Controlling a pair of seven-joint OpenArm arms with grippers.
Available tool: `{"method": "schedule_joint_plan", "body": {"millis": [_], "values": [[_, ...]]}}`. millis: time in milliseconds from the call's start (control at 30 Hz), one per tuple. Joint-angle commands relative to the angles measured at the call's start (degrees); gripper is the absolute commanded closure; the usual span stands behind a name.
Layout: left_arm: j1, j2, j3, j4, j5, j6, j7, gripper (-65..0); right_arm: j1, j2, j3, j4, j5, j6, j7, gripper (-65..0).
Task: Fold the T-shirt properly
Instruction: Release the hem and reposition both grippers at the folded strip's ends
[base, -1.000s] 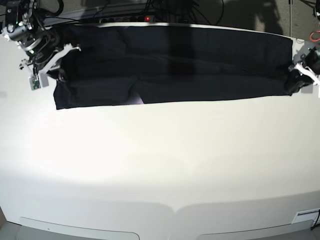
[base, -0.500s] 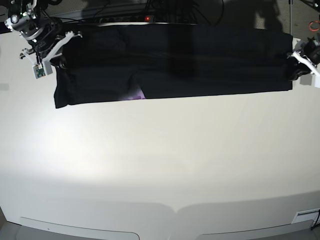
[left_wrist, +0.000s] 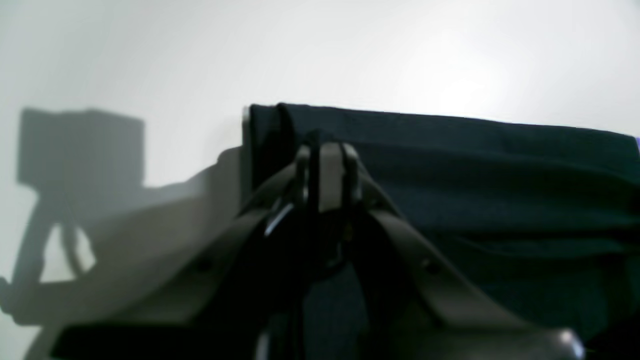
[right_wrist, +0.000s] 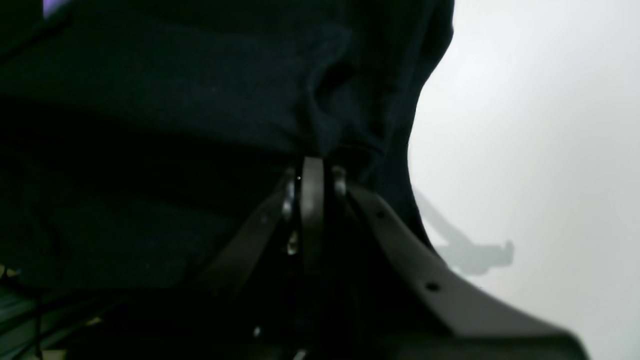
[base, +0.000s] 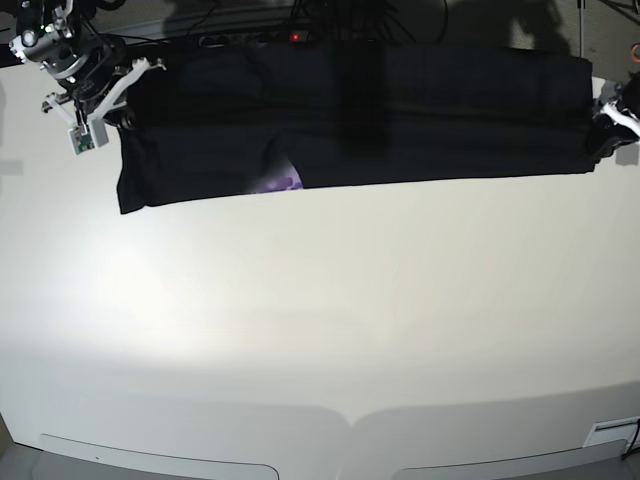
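Across the far side of the white table (base: 320, 330), the black T-shirt (base: 400, 120) lies stretched out as a long folded band, held at both ends. A small patch of purple print (base: 283, 181) peeks out along its near edge. The right gripper (right_wrist: 312, 167) is clenched on the cloth at one end, the left gripper (left_wrist: 325, 150) likewise clamped on the shirt's other end.

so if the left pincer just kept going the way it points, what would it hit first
The left pincer is already shut on the edge of the T-shirt, so black cloth is the first thing met. Beyond that fold lies the white table; how far is unclear from the wrist view.
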Motion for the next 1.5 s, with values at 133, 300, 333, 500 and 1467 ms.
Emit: {"method": "schedule_joint_plan", "body": {"millis": [133,300,333,500,1467], "values": [[-0.15,-1.7,-0.61,0.9,-1.01,-0.38,-1.03,-11.3,-0.09,0.81,0.35,0.94,0.26,-0.26,-1.86,-28.4],[-0.15,-2.4,-0.72,0.9,-1.05,-0.38,-0.81,-28.3,0.04,0.83,0.35,0.94,0.26,-0.26,-1.68,-33.5],[-0.15,-2.78,-0.72,0.9,-1.05,-0.38,-0.74,-28.2,0.09,0.83,0.35,0.94,0.28,-0.26,-1.57,-33.5],[0.02,-6.84,-0.74,0.9,-5.2,-0.38,-0.79,-28.2,0.76,0.83,0.35,0.94,0.39,-0.28,1.27,-33.5],[4.9,-1.46,-2.1,-6.93,-15.19,-0.38,1.25,-28.6,11.43,0.81,-14.73,0.94,0.92,4.66,0.63,-33.4]]}}
